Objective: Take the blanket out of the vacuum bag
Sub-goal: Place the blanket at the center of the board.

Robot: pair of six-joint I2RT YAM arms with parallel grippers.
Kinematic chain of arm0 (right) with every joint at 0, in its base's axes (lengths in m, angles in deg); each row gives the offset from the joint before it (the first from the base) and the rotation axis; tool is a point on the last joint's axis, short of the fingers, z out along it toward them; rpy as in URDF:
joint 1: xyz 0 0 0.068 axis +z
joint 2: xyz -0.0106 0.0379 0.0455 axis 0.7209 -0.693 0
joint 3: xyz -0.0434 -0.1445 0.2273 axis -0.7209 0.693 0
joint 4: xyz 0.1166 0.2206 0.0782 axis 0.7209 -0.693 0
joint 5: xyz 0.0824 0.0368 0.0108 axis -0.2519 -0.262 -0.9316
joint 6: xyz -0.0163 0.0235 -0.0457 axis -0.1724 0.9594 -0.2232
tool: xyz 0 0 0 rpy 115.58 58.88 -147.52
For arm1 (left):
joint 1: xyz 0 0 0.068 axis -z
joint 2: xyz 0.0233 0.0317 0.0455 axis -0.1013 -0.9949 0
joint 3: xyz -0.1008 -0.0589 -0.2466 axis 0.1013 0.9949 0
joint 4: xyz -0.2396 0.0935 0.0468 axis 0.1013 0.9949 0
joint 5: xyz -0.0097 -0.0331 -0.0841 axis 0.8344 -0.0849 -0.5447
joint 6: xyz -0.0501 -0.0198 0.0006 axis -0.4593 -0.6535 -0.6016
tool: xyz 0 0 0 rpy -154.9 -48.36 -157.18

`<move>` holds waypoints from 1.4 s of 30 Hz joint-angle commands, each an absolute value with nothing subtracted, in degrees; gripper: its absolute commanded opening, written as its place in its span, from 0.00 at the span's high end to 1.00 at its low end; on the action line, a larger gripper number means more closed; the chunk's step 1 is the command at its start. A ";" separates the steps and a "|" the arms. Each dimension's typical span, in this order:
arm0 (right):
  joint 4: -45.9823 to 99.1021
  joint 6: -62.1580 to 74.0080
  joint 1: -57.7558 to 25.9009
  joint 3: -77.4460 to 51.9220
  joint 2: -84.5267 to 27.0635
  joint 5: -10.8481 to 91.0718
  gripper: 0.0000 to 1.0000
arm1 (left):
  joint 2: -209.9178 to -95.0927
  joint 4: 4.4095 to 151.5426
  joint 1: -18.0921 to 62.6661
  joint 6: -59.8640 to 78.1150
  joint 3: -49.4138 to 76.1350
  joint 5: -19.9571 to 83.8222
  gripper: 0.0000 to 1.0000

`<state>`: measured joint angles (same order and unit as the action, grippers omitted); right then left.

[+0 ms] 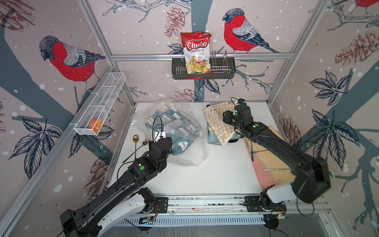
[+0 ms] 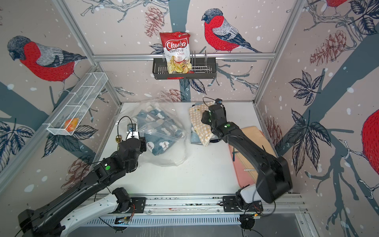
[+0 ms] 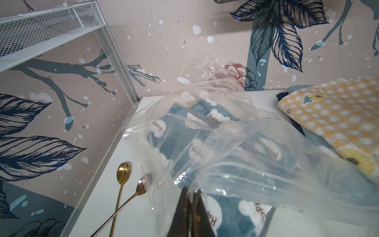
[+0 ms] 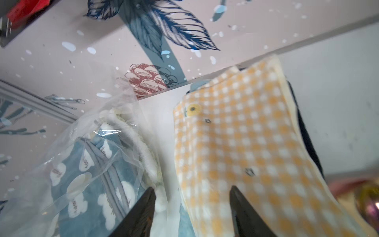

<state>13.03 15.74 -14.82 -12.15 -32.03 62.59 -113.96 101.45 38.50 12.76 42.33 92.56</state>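
Observation:
The vacuum bag [image 1: 184, 131] [image 2: 164, 127] is clear crinkly plastic, lying left of centre on the white table. Inside it is the folded blanket [image 1: 174, 121] [image 3: 184, 115], blue with white clouds. One corner of the blanket [image 3: 235, 215] pokes out past the zip-seal edge [image 3: 235, 180]. My left gripper [image 3: 191, 192] [image 1: 167, 141] is shut on the bag's plastic right at that zip edge. My right gripper [image 4: 192, 188] [image 1: 225, 117] hangs open over a yellow checked cloth [image 4: 235, 133] [image 1: 217, 121], beside the bag, with nothing between its fingers.
The yellow cloth tops a pile of blue and dark cloths [image 1: 213, 137] at the back right. Two long spoons [image 1: 136, 143] [image 3: 123, 174] lie left of the bag. Pink and tan boards [image 1: 266, 164] lie on the right. A wire basket [image 1: 100, 102] and a chip shelf [image 1: 203, 70] hang on the walls.

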 commanded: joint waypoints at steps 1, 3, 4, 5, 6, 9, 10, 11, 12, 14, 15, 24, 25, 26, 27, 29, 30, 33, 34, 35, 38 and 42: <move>2.92 3.73 -12.45 -26.17 -44.57 65.27 0.46 | -113.46 100.25 38.22 12.63 42.65 94.80 1.00; -1.63 0.66 -11.90 -36.55 -54.63 66.07 0.52 | -113.82 100.16 38.14 12.81 42.57 94.41 1.00; -4.09 -0.28 -11.78 -41.53 -59.03 66.04 0.56 | -114.07 100.17 38.13 12.82 42.49 94.21 1.00; -6.60 -0.99 -11.61 -46.09 -63.66 67.00 0.57 | -114.27 100.26 38.13 12.92 42.35 93.73 1.00; -8.41 -1.83 -11.29 -50.78 -67.84 68.02 0.58 | -114.35 100.26 38.11 12.97 42.37 93.67 1.00; -11.38 -4.37 -10.37 -62.27 -77.20 70.57 0.52 | -114.31 99.89 38.13 13.03 42.63 93.15 1.00; -12.06 -4.77 -10.27 -64.95 -79.38 71.09 0.47 | -114.27 99.79 38.13 13.14 42.68 92.87 1.00; -12.66 -5.08 -10.20 -67.73 -81.63 71.75 0.44 | -114.32 99.62 38.13 13.28 42.70 92.76 1.00; -12.89 -5.05 -10.18 -69.58 -83.22 72.91 0.41 | -114.43 99.62 38.13 13.31 42.70 92.60 1.00; -11.43 -5.71 -10.01 -69.36 -84.17 73.55 0.35 | -114.60 99.64 38.13 13.33 42.70 92.33 1.00; -9.66 -6.30 -9.85 -67.84 -83.96 74.15 0.33 | -114.68 99.65 38.13 13.32 42.70 92.30 1.00; -7.54 -8.70 -9.44 -65.32 -87.13 85.49 0.36 | -114.59 99.10 38.05 13.86 42.92 91.39 1.00; -7.42 -8.05 -9.48 -65.23 -87.06 86.48 0.42 | -114.52 98.97 38.04 13.82 42.92 91.36 1.00; -7.27 -7.21 -9.63 -65.27 -86.77 86.12 0.51 | -114.52 98.91 38.05 13.86 42.94 91.34 1.00; -7.19 -6.27 -9.73 -65.21 -86.25 85.64 0.60 | -114.52 98.86 38.05 13.87 43.01 91.36 1.00; -5.95 -4.05 -10.09 -63.99 -84.28 84.73 0.74 | -114.55 98.81 38.00 13.99 43.03 91.41 1.00; -4.87 -3.32 -10.31 -62.88 -83.17 84.26 0.78 | -114.57 98.81 38.04 13.97 43.05 91.41 1.00; -1.06 -1.40 -10.94 -58.38 -78.86 82.92 0.88 | -114.55 98.80 38.05 14.10 43.05 91.45 1.00; 0.42 -0.59 -11.34 -56.60 -77.24 82.62 0.91 | -114.56 98.70 38.00 14.12 43.05 91.49 1.00; 2.05 -0.03 -11.76 -54.59 -75.69 82.25 0.94 | -114.60 98.64 38.04 14.21 43.13 91.37 1.00; 5.19 1.53 -13.02 -50.40 -71.69 81.04 0.96 | -115.03 98.58 38.05 14.36 43.06 91.06 1.00; 7.31 2.73 -14.41 -48.95 -70.33 78.89 0.97 | -115.55 98.52 37.96 14.47 42.95 90.77 1.00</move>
